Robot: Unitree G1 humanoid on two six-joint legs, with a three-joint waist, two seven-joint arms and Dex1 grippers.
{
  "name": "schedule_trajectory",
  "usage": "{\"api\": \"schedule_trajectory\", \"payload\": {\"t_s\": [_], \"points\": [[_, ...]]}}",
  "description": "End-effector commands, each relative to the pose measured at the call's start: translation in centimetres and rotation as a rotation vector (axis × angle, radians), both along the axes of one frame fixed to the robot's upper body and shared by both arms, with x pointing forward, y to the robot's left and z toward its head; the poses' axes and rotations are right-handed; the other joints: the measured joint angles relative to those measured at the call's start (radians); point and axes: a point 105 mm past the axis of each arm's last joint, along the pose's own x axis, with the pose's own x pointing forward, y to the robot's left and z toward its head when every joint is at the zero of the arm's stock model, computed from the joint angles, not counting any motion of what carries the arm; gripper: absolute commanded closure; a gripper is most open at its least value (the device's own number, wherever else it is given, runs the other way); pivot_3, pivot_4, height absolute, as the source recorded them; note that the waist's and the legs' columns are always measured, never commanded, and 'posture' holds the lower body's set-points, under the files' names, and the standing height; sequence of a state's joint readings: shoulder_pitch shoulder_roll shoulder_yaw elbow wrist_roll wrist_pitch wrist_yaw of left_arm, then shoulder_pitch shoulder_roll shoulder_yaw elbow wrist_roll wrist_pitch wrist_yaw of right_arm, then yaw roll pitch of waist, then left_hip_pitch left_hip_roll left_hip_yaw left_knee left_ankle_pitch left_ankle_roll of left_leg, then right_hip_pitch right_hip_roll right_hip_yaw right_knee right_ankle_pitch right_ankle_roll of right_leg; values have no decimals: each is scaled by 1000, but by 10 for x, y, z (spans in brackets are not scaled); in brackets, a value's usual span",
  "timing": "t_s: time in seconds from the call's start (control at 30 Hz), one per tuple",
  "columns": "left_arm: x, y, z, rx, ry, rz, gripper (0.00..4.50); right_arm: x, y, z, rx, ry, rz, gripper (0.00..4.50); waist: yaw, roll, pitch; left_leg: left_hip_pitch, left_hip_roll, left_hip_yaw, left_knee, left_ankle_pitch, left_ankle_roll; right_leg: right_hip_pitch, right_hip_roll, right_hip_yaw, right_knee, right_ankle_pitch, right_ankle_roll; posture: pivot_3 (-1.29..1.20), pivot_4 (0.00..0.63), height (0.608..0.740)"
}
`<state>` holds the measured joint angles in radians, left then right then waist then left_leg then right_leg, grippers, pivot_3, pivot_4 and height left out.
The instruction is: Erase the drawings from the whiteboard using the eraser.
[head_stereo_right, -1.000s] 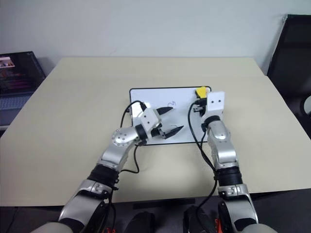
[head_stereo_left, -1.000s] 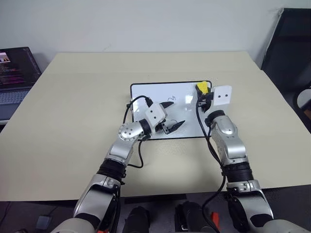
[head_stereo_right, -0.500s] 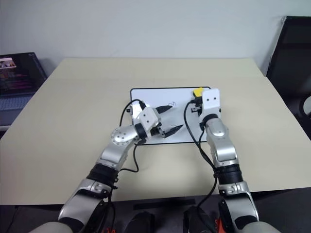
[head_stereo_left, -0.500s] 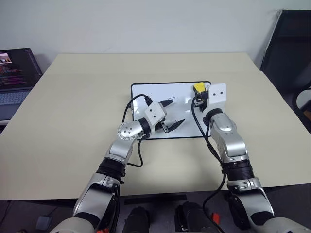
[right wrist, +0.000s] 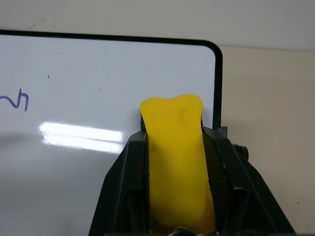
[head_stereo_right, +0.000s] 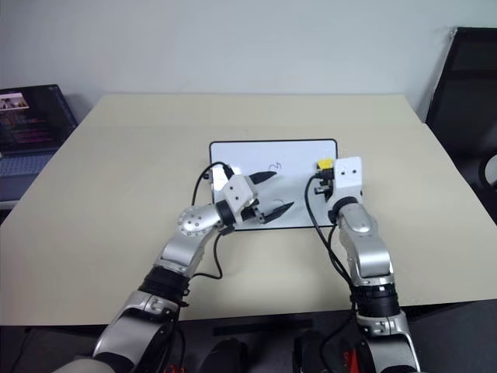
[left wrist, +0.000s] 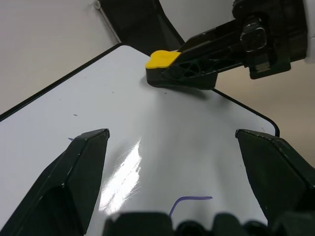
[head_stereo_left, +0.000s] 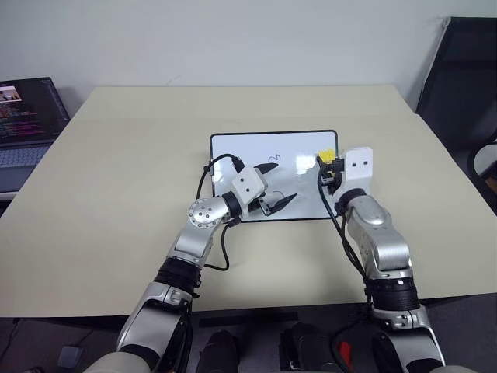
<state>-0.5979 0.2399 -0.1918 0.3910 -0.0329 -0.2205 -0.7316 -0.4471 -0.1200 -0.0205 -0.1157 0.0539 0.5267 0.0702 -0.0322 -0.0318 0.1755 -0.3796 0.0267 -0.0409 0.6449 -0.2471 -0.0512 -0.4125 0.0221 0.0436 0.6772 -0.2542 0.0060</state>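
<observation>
Now eraser [right wrist: 176, 162] in right gripper [right wrist: 175, 147]

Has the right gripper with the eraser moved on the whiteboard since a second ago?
Yes. The right gripper, shut on the eraser, has pulled back from the whiteboard's far right corner toward the robot, along its right edge.

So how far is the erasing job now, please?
Done: the right hand has picked up the eraser and holds it at the whiteboard's right edge. In hand: the eraser is at the board surface there. Left: a squiggle near the middle and a curved stroke are unerased. The left hand hangs open over the board.
</observation>
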Motion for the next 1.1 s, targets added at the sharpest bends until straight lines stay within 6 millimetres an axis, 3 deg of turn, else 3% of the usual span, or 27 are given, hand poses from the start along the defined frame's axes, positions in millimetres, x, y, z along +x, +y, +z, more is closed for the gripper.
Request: {"api": "schedule_trajectory", "payload": {"t_s": [0.03,0.23,0.5,0.7,0.83,1.1], "points": [[-3,-7,12,-12,-52,-23,0,-5,-7,0,-4,15,-12,3376,0,0,0,0,0,0,0,0,0,0,0,0,0,0,0,0,150,740],[-2,-7,13,-18,-54,-19,0,-11,-3,2,0,21,24,3376,-1,0,0,0,0,0,0,0,0,0,0,0,0,0,0,0,150,740],[0,1,23,-59,-97,32,0,-20,-12,29,27,-136,91,3376,-1,0,0,-3,0,0,-1,0,0,-2,0,0,-2,0,0,0,150,740],[-5,9,19,-58,-93,74,0,-27,-12,34,-2,-178,128,3376,-3,0,0,-3,1,0,-3,0,0,-3,0,0,-3,0,0,0,150,740],[-8,32,25,-82,-135,207,0,-29,-11,34,-21,-194,145,3376,-3,0,1,-3,1,0,-3,0,0,-3,0,0,-3,0,0,0,150,740],[-20,63,1,-61,-56,354,0,-28,-1,34,-58,-216,197,3376,-1,0,1,-3,1,0,-2,0,0,-4,0,0,-2,0,0,0,150,740]]}}
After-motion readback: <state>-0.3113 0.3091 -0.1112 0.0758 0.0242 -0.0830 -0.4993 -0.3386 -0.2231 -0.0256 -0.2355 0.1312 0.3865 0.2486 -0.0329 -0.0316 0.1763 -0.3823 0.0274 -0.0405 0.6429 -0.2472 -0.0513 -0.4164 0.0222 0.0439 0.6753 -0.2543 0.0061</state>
